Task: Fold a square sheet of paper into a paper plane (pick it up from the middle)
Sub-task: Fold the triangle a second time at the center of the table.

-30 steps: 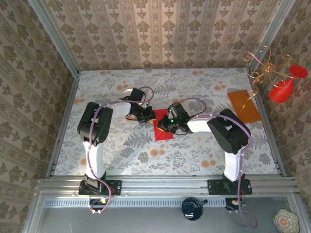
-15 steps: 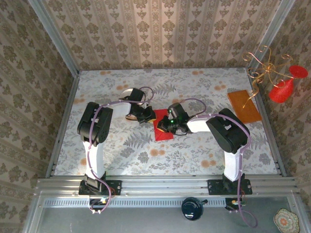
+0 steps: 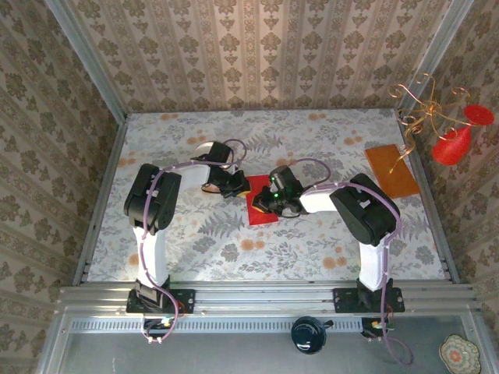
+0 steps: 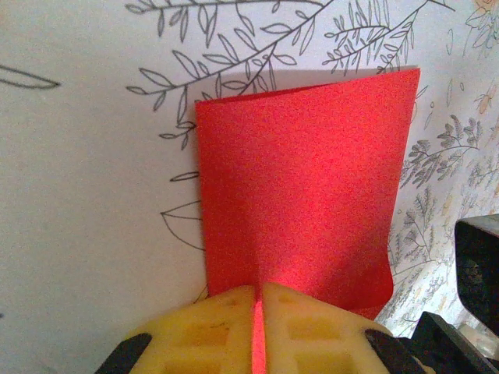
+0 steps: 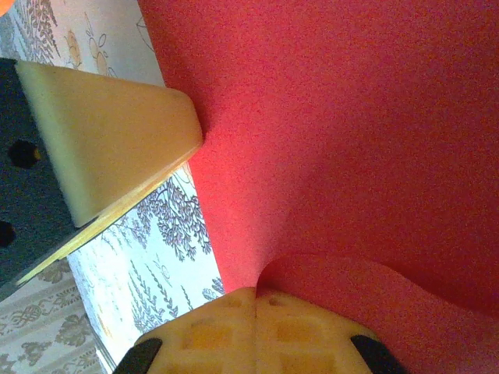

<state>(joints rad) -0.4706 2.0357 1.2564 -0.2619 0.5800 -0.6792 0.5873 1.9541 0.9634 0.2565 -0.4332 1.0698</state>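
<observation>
From the overhead camera I see the thin bright red sheet of paper (image 3: 263,204) lying near the middle of the floral-patterned table (image 3: 327,241), between the two arms. The orange-brown rectangular board (image 3: 392,170) sits well apart, out toward 2 o'clock.

On the left wrist camera the sheet reads as a flat rectangle running from 6 o'clock up to 12. The left gripper (image 4: 257,308) is slightly open at its near edge, with only a thin red line of paper between the yellow pads (image 4: 312,331).

On the right wrist camera the right gripper (image 5: 256,315) has its pads pressed fully together at the sheet's edge. The paper bulges up in a small curl just beyond them, toward 3 o'clock. I cannot tell whether a layer is actually caught between them. At 10 o'clock in that view, one yellow finger of the left gripper touches the sheet's border.
</observation>
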